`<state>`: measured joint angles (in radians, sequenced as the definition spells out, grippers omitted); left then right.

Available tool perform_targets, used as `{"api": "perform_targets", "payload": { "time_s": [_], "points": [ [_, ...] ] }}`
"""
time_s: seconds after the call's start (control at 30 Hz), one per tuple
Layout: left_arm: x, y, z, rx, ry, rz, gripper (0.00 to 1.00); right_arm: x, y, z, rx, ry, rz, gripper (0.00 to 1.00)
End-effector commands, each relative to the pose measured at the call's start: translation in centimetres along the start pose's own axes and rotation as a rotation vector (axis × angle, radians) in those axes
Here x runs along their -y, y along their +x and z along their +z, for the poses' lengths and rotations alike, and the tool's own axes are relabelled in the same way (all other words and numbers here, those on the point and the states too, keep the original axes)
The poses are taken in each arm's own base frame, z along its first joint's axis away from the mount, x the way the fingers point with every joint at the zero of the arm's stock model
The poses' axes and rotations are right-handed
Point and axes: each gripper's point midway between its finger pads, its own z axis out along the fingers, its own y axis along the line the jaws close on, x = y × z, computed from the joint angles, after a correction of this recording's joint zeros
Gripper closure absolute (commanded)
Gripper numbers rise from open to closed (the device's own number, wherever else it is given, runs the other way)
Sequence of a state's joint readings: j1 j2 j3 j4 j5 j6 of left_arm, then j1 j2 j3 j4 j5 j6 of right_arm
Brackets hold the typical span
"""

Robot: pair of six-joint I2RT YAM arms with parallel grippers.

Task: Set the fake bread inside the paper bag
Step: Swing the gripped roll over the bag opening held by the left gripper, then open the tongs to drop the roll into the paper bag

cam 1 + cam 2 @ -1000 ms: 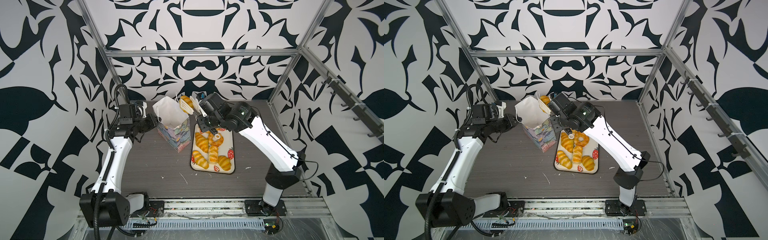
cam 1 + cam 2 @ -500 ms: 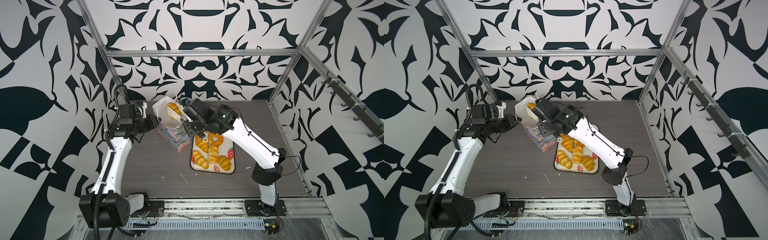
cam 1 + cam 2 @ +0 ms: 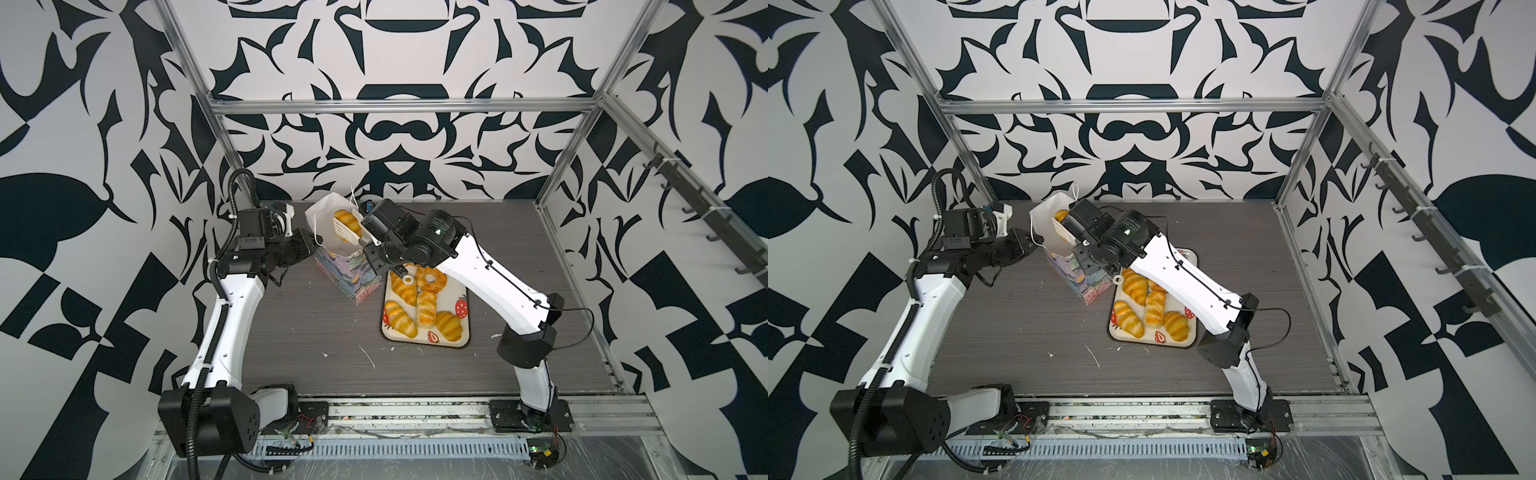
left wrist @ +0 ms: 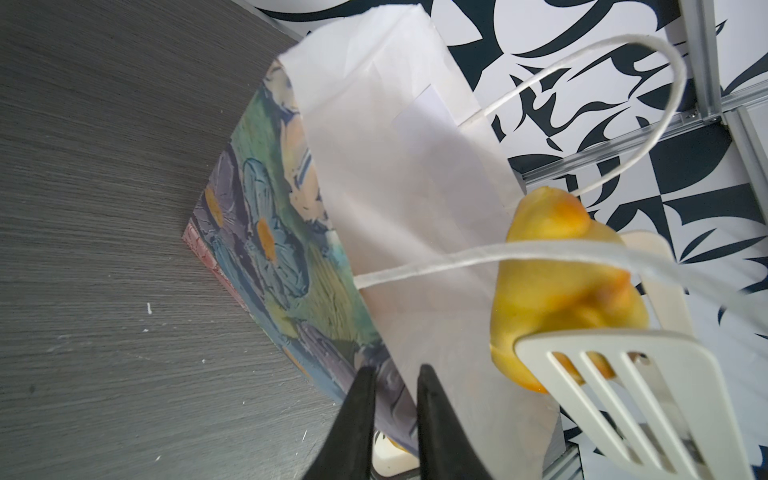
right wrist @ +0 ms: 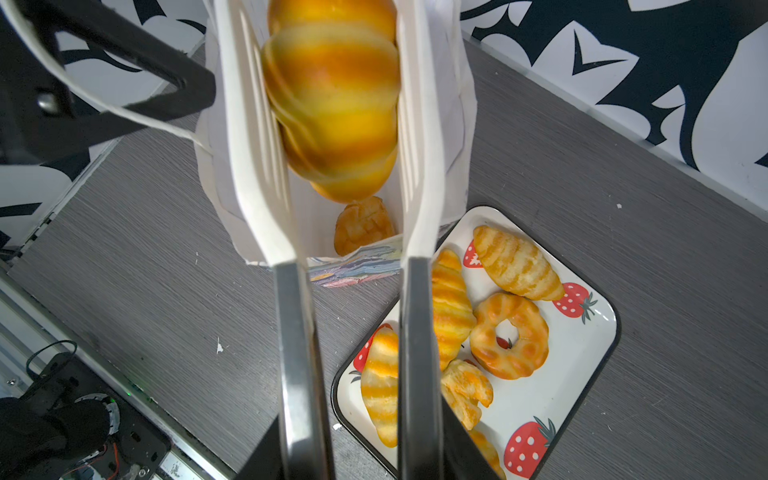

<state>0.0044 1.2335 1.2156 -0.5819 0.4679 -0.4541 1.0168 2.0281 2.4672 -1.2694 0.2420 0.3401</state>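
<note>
Golden toy pastries (image 3: 426,305) crowd a cream strawberry-print tray (image 5: 552,386) on the table (image 3: 291,332). Just behind it, the left gripper (image 4: 395,374) pinches the rim of the pastel floral paper bag (image 3: 353,274). The right gripper (image 3: 370,235) grips white slotted tongs (image 3: 345,228) clasping a striped croissant (image 5: 332,95) at its mouth.

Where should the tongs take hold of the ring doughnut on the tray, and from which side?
Probably from above: the doughnut lies flat on the tray. Close the tongs across its outer edge; the hole looks too small for a blade. The side toward the tray's rim is free, but a roll touches the opposite side.
</note>
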Motion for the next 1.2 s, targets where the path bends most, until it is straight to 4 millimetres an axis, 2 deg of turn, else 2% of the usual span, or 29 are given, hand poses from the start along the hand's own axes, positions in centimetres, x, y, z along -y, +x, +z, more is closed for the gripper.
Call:
{"api": "perform_targets", "payload": {
  "time_s": [0.0, 0.77, 0.9, 1.17],
  "points": [
    [1.0, -0.2, -1.0, 0.009, 0.010, 0.021, 0.77, 0.3, -1.4, -1.7, 0.070, 0.001, 0.012, 0.55],
    [0.9, -0.1, -0.8, 0.002, 0.008, 0.015, 0.77, 0.4, -1.5, -2.1, 0.077, 0.003, -0.005, 0.43],
    [0.8, 0.0, -0.9, 0.003, 0.006, 0.014, 0.77, 0.4, -1.5, -2.1, 0.076, 0.003, -0.003, 0.43],
    [0.8, 0.0, -0.8, 0.002, 0.005, 0.015, 0.77, 0.9, -1.8, -3.2, 0.100, 0.015, 0.004, 0.46]
  ]
}}
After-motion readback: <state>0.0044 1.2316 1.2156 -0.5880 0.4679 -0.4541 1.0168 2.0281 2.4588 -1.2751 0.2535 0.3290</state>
